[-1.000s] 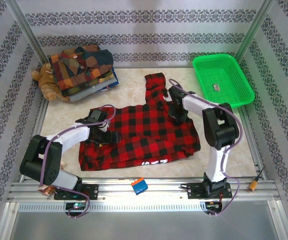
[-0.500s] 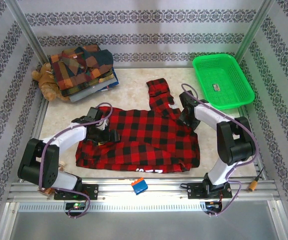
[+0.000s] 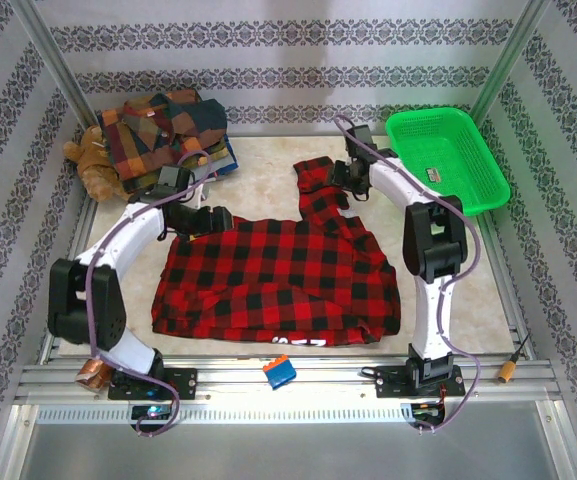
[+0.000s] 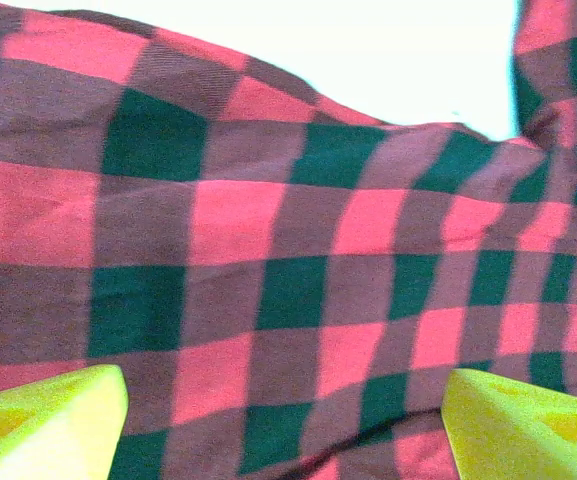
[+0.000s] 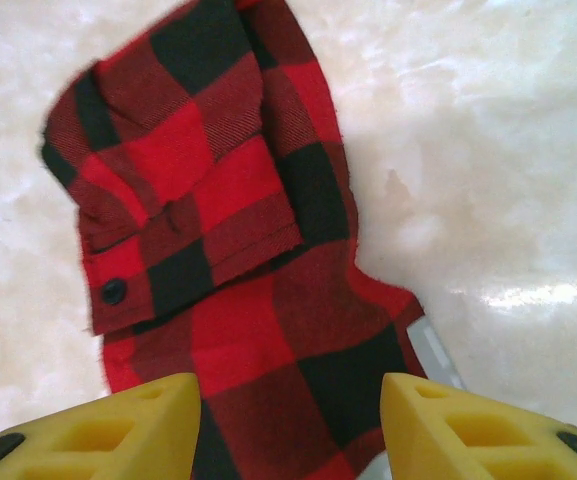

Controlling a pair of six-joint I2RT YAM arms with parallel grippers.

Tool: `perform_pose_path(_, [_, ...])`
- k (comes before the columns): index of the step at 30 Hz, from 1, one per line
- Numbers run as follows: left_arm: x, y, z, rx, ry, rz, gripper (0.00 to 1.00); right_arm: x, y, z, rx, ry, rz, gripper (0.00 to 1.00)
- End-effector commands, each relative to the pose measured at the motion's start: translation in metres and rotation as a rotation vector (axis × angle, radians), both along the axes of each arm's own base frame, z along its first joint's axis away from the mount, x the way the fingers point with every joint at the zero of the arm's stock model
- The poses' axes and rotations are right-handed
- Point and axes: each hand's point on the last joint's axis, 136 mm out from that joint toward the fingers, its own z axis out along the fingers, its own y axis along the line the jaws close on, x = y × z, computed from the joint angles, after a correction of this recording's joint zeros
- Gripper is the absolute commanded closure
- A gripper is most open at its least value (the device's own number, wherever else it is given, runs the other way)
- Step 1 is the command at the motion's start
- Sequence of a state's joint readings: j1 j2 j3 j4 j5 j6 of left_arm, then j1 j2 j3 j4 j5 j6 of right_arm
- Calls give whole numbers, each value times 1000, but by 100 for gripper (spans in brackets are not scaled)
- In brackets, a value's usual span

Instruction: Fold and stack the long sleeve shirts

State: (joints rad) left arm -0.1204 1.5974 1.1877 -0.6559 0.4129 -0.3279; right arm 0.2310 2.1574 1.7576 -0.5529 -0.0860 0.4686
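Red-and-black shirt [image 3: 278, 275] lies spread mid-table, near hem rumpled, with one sleeve [image 3: 316, 180] sticking out toward the back. One small blue-and-orange block [image 3: 278, 372] sits at the near edge, off the cloth. Your left gripper [image 3: 206, 216] hovers at the shirt's far-left edge, jaws wide, nothing held. Your right gripper [image 3: 342, 176] sits over the sleeve, jaws apart, nothing pinched.

Risk, my read: clamp just the sleeve tip and the sleeve twists as you fold. Bite too deep on the left and the whole body drags and bunches.

Count: one loose shirt, one folded stack [image 3: 163, 135] far left (can't count its layers), one teddy bear [image 3: 93, 160], one green basket [image 3: 448, 160], two grippers.
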Motion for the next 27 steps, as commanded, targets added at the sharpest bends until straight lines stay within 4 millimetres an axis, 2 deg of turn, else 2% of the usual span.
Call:
perform_pose_path(1, [3,27,-8,97,36,-20,18,-1,-7,-9,-47,45,35,49])
perform_pose_path(5, [20,52,-10,131,26,24,18,7,-9,-18,-53,53,44,50])
perform_pose_path(9, [25,59,-11,138,24,31,18,11,-9,-25,-56,67,51,51])
perform_pose_path(11, [37,70,-19,145,27,26,19,15,-9,-37,-30,91,48,54])
perform_pose_path(16, [54,83,-29,165,36,33,22,18,-4,-47,3,109,60,57])
perform_pose_path(22, [74,87,-35,175,31,8,24,16,-3,-57,14,139,48,65])
perform_pose_path(27, [85,88,-40,188,27,-27,28,17,-4,-52,20,126,32,74])
